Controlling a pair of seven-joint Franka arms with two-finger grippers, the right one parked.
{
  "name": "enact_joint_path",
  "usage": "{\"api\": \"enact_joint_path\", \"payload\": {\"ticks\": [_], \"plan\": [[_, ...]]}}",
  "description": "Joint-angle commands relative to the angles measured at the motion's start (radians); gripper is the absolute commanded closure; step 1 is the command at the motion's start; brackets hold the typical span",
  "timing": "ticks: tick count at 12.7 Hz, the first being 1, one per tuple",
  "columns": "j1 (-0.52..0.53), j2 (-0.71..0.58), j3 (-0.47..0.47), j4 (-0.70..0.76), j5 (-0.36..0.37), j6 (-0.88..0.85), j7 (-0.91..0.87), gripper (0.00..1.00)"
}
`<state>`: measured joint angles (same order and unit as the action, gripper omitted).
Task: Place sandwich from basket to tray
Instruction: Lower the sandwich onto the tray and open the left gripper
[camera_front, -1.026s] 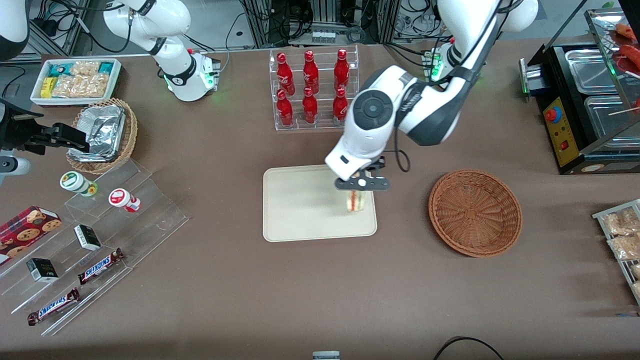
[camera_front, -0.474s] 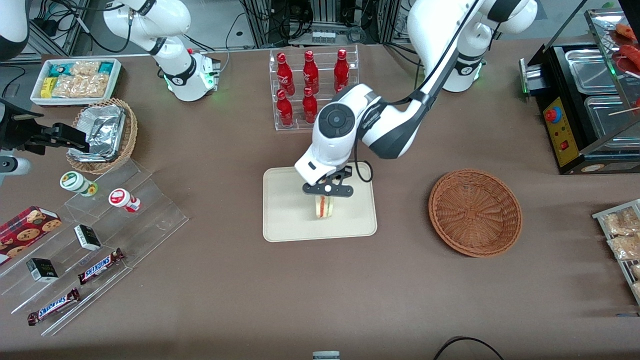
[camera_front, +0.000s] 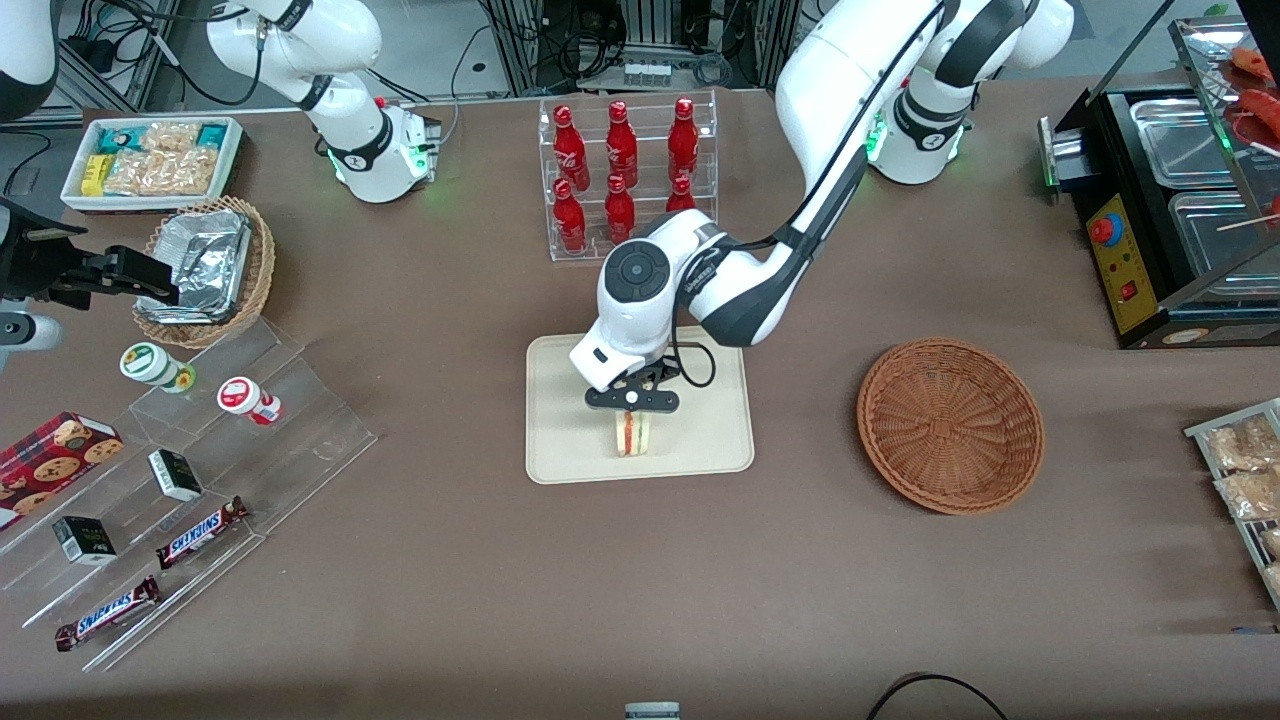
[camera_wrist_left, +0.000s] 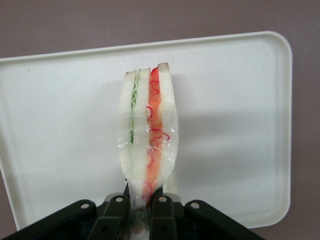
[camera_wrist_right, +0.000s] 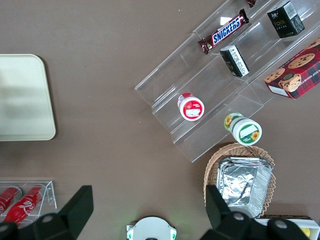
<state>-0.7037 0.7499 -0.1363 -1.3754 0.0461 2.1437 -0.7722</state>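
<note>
Black two-finger gripper (camera_front: 632, 412) over the flat cream rectangular tray (camera_front: 570, 445), clenched on the wrapped white-bread sandwich wedge (camera_front: 632, 433); round reddish-brown wicker basket (camera_front: 950, 425) well apart.

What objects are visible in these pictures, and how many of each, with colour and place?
sandwich: 1, white bread with red and green filling, over the tray, held
tray: 1, cream, table centre
basket: 1, reddish-brown wicker, toward the working arm's end
bottles: 6, red, in a clear rack farther from the camera than the tray
foil containers: silver, in a lighter wicker basket toward the parked arm's end
Snickers bars: 2, on clear steps
tool: black, over the tray, shut on the sandwich
</note>
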Motion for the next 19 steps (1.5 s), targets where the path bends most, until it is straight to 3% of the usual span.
{"api": "enact_joint_path", "payload": {"ticks": [1, 4, 7, 9, 10, 14, 19], "plan": [[-0.023, 0.039, 0.012, 0.039, 0.021, -0.001, -0.038, 1.00], [-0.028, 0.052, 0.011, 0.038, 0.051, 0.001, -0.061, 1.00], [-0.036, 0.055, 0.011, 0.036, 0.051, 0.005, -0.097, 0.74], [-0.039, 0.055, 0.011, 0.032, 0.054, 0.004, -0.099, 0.16], [-0.039, 0.054, 0.011, 0.032, 0.054, 0.004, -0.096, 0.01], [-0.031, 0.028, 0.012, 0.039, 0.054, -0.008, -0.102, 0.01], [0.030, -0.162, 0.018, 0.004, 0.051, -0.183, -0.208, 0.00]]}}
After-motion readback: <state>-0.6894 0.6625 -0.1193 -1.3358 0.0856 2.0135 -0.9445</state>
